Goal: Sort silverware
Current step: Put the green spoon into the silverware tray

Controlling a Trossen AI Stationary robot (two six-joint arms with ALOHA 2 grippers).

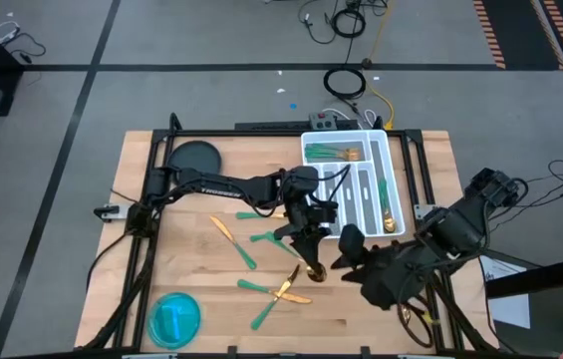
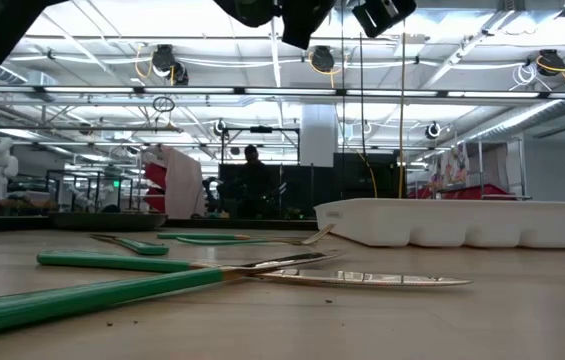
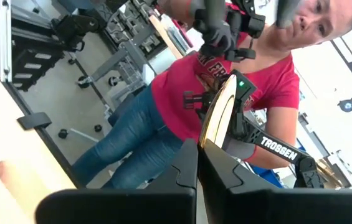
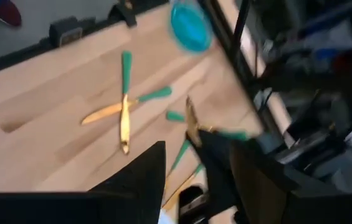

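The silverware point(image 1: 261, 264) is split between three locations. Loose pieces with teal-green handles and gold heads lie scattered on the wooden tabletop point(image 1: 201, 329), between the middle and the near edge. Two of them lie crossed point(image 1: 283, 289) near the middle of the near half. Further pieces lie in the compartments of the white divided tray point(image 1: 313, 137) at the far right of the tabletop: forks in the crosswise far compartment, other pieces in the long compartments beside it.

One piece, a spoon point(image 3: 220, 112), is off the tabletop. The left gripper point(image 1: 308, 251) holds it just in front of the tray's near left corner, above the scattered pieces. In the left wrist view its jaws are clenched on the piece, and the gold bowl stands edge-on straight out from between the fingers point(image 3: 182, 171). In the high view the gold bowl point(image 1: 313, 269) shows just below the gripper.

The right gripper point(image 1: 353, 247) is just beside the left one, to its right, over the near right part of the tabletop. Its jaws stand apart with nothing between them, as the right wrist view shows.

A blue bowl point(image 1: 174, 317) sits at the near left corner of the tabletop. A dark round disc point(image 1: 194, 158) lies at the far left corner.

A person in a red shirt and jeans point(image 3: 182, 93) appears beyond the tabletop in the left wrist view.
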